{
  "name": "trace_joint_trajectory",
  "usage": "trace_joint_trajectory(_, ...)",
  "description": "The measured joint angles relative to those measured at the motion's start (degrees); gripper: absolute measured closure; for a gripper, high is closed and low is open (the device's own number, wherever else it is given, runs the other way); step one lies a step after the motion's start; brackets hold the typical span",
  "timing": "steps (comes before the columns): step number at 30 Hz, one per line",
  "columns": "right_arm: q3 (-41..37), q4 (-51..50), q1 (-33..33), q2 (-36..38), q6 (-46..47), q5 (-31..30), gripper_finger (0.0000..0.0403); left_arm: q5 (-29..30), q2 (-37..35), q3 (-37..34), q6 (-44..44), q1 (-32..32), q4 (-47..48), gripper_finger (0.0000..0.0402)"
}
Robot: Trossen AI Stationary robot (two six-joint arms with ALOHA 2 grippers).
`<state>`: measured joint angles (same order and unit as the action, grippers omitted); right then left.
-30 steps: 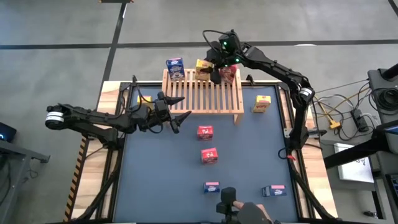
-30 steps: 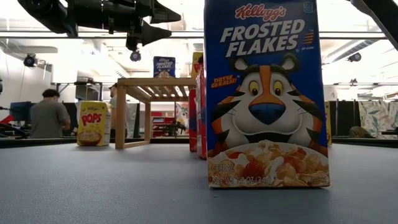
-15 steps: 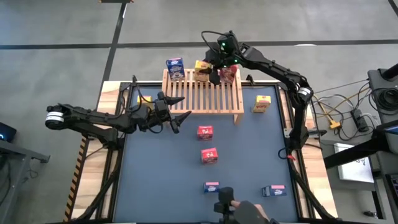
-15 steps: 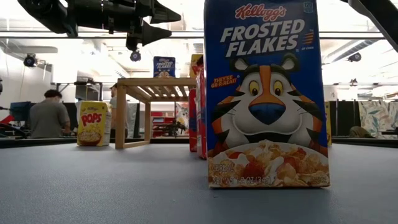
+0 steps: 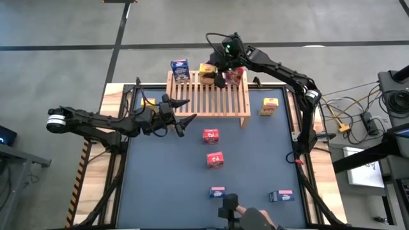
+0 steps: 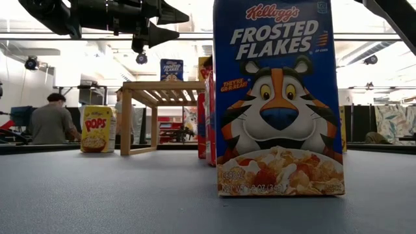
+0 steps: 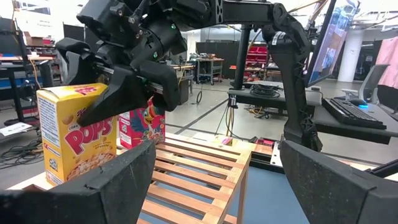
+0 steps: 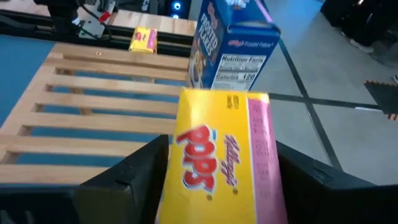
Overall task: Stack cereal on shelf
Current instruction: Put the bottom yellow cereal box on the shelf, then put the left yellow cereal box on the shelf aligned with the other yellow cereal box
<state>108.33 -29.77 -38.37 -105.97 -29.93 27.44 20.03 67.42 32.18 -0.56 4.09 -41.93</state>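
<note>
The wooden shelf [image 5: 208, 96] stands at the table's far middle. On its far edge stand a blue cereal box [image 5: 179, 69], a yellow Pops box [image 5: 207, 69] and a red box [image 5: 236, 76]. My right gripper [image 5: 219, 74] reaches in from the far right and is letting go of the yellow box [image 8: 217, 162]. My left gripper [image 5: 182, 114] hovers open by the shelf's near left corner with nothing between its fingers [image 7: 112, 186]. Loose cereal boxes lie scattered over the blue mat. My right gripper has the yellow Pops box between its two opening fingers [image 8: 140, 177], one on each broad side, at the upper part [image 7: 102, 99]. The fingers slant down from the far right. The box stands upright with its base [image 7: 56, 177] on the shelf's slats.
Two red boxes [image 5: 211, 135] [image 5: 215, 160] and two blue ones [image 5: 217, 191] [image 5: 281, 196] sit on the near mat. One yellow box [image 5: 269, 106] stands right of the shelf, another [image 5: 148, 101] lies to its left. A person's hand [image 5: 249, 217] shows at the near edge.
</note>
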Motion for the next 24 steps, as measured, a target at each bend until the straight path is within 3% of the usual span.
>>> trace_joint_trajectory(9, 0.0, 1.77, 0.13, 0.4, 1.02, 0.0, 0.013, -0.01, 0.0, 0.0, 0.0, 0.01, 0.0, 0.0074)
trace_joint_trajectory(24, -0.02, 1.43, 0.37, 4.63, 1.6, -0.61, 0.0115, -0.02, 0.0, 0.0, 0.0, 0.0, 0.0, 0.0074)
